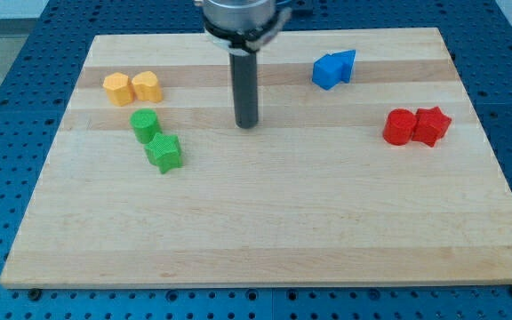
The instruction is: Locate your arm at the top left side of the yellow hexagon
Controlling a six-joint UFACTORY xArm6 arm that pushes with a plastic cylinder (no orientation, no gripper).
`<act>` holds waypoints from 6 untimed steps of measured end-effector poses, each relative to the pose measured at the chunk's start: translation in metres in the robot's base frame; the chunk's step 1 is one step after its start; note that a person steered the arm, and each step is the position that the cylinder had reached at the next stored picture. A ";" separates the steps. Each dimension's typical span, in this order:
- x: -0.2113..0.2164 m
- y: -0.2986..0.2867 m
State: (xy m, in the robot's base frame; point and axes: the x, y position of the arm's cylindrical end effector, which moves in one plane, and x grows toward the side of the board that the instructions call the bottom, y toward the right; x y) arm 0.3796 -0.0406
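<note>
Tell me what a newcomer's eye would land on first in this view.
The dark rod dropping from the view's top centre stands out first, my tip resting on the bare wooden board, well right of the yellow blocks. Next come the paired colours: two yellow blocks at upper left with two green blocks just below them, two blue blocks at upper right, and two red blocks at right.

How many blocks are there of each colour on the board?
Yellow blocks: 2
Green blocks: 2
Blue blocks: 2
Red blocks: 2
Total: 8
</note>
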 end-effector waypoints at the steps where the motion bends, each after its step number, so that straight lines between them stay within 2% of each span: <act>1: -0.079 -0.021; 2: -0.134 -0.067; 3: -0.155 -0.102; 4: -0.155 -0.175; 5: -0.155 -0.212; 6: -0.155 -0.221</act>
